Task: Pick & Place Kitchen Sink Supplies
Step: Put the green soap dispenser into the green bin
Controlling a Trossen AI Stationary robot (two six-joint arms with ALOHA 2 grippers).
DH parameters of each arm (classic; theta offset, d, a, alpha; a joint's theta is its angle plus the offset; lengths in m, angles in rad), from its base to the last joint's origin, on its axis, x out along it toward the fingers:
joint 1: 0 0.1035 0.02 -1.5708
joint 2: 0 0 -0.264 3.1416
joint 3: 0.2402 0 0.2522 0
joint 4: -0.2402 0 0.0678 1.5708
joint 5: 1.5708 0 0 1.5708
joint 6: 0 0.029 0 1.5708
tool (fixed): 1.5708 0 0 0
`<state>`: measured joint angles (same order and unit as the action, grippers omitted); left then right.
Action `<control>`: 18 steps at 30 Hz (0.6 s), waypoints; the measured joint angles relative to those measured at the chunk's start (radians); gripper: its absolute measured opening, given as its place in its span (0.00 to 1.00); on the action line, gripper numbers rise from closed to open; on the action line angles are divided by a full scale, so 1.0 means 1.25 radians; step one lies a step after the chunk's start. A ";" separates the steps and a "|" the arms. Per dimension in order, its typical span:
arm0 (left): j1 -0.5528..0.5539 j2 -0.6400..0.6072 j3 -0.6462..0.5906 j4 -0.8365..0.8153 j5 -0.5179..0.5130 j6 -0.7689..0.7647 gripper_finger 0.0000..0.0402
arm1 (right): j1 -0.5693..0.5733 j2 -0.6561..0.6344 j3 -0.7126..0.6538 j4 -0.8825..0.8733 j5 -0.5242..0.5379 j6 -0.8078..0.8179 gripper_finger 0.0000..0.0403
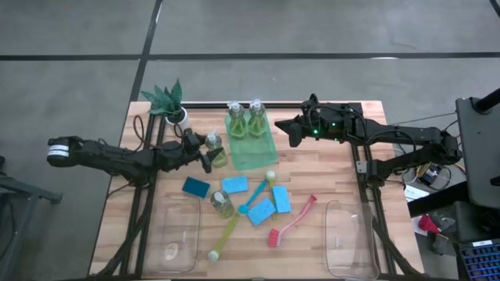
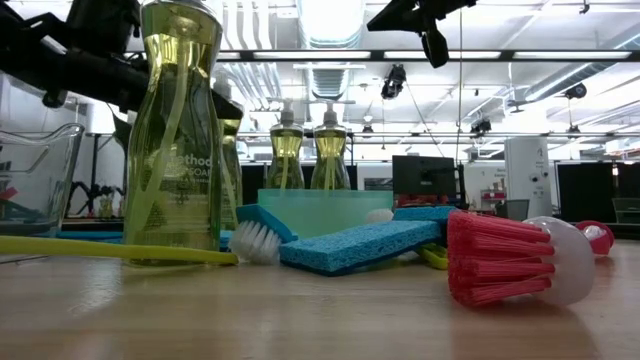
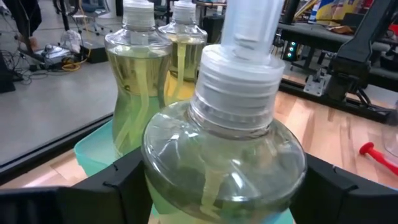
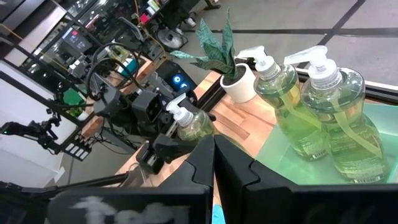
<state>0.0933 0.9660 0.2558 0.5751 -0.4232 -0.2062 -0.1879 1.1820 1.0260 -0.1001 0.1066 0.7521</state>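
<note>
Left gripper [image 1: 209, 158] is closing on a soap bottle [image 1: 216, 150], its dark fingers [image 3: 127, 176] on either side of the rounded body just below the pale pump collar, a grip that should keep the bottle upright. That bottle sits just beside the translucent green tray [image 1: 251, 154], where two more soap bottles [image 1: 245, 119] stand side by side, so the tray looks like its destination. The left arm reaches low and nearly level across the table from its left edge. Right gripper [image 1: 291, 129], fingers together and holding nothing, hovers by the tray's far right corner, its arm stretched in from the right. A fourth bottle [image 1: 223, 203] waits nearer the front among blue sponges [image 1: 234, 185], a red brush [image 1: 291, 223], a yellow brush [image 1: 225, 236] and a blue brush [image 1: 258, 194], all still loose on the wood
</note>
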 joint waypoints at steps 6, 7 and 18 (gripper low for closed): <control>0.000 -0.003 0.000 -0.001 0.000 -0.016 0.65 | 0.000 0.000 0.000 0.001 0.000 0.000 0.02; 0.000 -0.006 0.000 -0.003 0.001 -0.018 0.65 | 0.000 0.000 0.000 0.001 0.000 0.000 0.02; 0.000 -0.086 0.070 -0.084 0.003 0.072 0.65 | 0.000 0.000 0.000 0.003 0.000 0.000 0.02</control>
<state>0.0929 0.8590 0.3435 0.4705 -0.4194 -0.1166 -0.1879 1.1820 1.0260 -0.0966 0.1070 0.7517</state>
